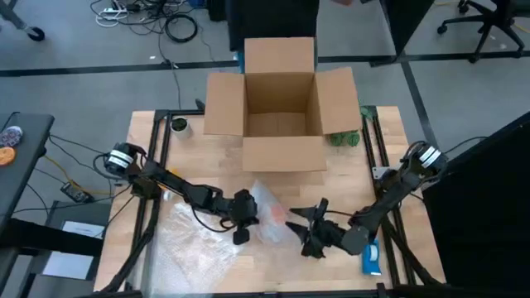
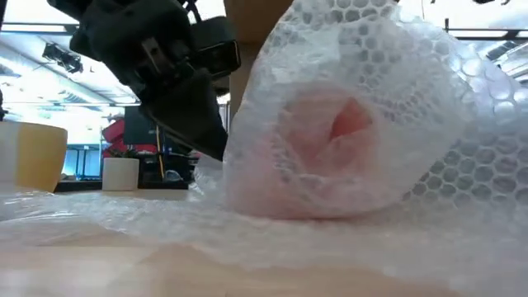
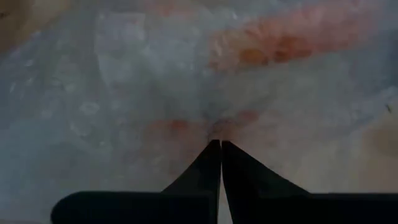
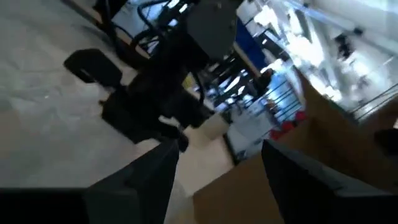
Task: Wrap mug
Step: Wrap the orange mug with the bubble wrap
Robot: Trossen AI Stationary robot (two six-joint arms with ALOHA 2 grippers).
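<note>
1. Where the left gripper (image 1: 242, 237) meets the bubble wrap (image 1: 207, 240), its two fingers (image 3: 233, 177) are pressed together on a fold of the film, near the middle of the worktop's front half.
2. Right gripper (image 1: 305, 228): fingers spread apart, holding nothing, tilted upward just right of the bundle.
3. Mug (image 1: 270, 213): an orange shape seen through the wrap, lying on the worktop (image 1: 348, 182) between the two grippers; in the low view the film curls around it in a loose roll, one end open.
4. Bubble wrap: extends from the bundle toward the front-left corner, flat on the wood.
5. Cardboard box (image 1: 280, 103): flaps open, at the back edge, centre.
6. Flat blue-and-white object (image 1: 371, 258): near the front-right corner, beside the right arm.
</note>
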